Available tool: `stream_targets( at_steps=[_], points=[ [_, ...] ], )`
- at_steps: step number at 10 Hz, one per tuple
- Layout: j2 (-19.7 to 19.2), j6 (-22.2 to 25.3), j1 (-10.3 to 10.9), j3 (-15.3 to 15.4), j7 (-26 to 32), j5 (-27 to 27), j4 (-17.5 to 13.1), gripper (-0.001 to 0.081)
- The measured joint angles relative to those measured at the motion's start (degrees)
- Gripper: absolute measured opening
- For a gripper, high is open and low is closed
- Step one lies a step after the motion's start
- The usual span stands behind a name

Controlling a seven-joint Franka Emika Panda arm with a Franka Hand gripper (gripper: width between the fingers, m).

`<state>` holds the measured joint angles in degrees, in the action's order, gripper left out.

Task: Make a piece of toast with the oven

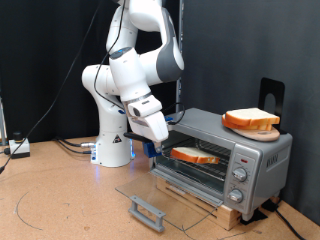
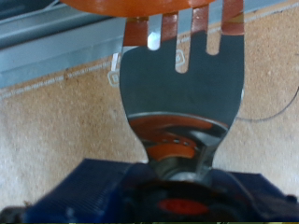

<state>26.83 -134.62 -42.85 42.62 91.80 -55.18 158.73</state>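
The oven (image 1: 252,158) stands at the exterior view's right with its glass door (image 1: 165,192) folded down flat. The piece of toast (image 1: 195,154) lies inside the oven opening at rack level. My gripper (image 1: 157,127) hangs just outside the opening, at the exterior view's left of it, partly open around the handle of a slotted metal spatula (image 2: 182,89). In the wrist view the spatula blade reaches forward under the orange-brown edge of the toast (image 2: 154,7), and the gripper (image 2: 174,187) shows only as dark shapes around the handle.
A thicker pile of bread slices (image 1: 250,121) sits on the oven's roof. The door's grey bar handle (image 1: 147,212) juts toward the exterior view's bottom. Two knobs (image 1: 240,172) line the oven's right panel. The robot base (image 1: 113,140) and cables (image 1: 70,146) stand at the left.
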Motion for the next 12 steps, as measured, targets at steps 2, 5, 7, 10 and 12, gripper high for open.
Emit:
stream_targets(
  at_steps=[2, 5, 7, 10, 12],
  points=[
    [1.0, 2.0, 1.7, 0.0, 0.6, -1.7, 0.3, 0.0467],
    [4.8, 4.9, 6.2, 0.2, 0.0, -4.4, 1.9, 0.0467],
    [6.6, 5.6, 7.6, 1.0, -2.7, -4.7, 2.4, 0.0467],
    [6.3, 2.9, 5.4, 3.2, -7.3, -2.7, 2.2, 0.0467],
    [4.5, 1.2, 0.9, 3.8, -8.0, 1.0, 1.8, 0.0467]
  ],
)
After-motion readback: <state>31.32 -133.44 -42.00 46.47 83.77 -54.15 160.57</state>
